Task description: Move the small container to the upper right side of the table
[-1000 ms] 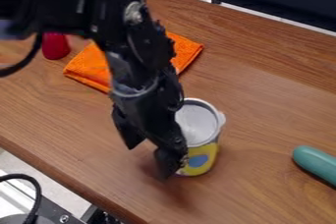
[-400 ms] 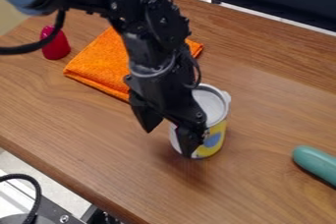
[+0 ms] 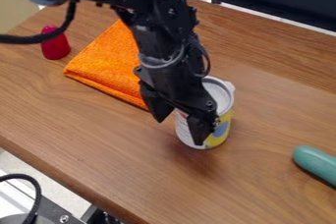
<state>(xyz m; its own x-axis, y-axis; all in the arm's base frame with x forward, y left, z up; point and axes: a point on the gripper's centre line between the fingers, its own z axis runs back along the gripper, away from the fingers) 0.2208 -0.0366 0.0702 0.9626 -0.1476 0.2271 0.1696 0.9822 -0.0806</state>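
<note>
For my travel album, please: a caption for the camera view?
Black robot hand at a yellow-and-white can on a wood-grained table, orange cloth nearby.

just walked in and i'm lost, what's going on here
A robot's claw is at a small can, fingers spread, one overlapping the can's side. Whether it touches is hard to tell. The can stands on the wooden table, right of the orange cloth, not yet at the upper right side.
</note>
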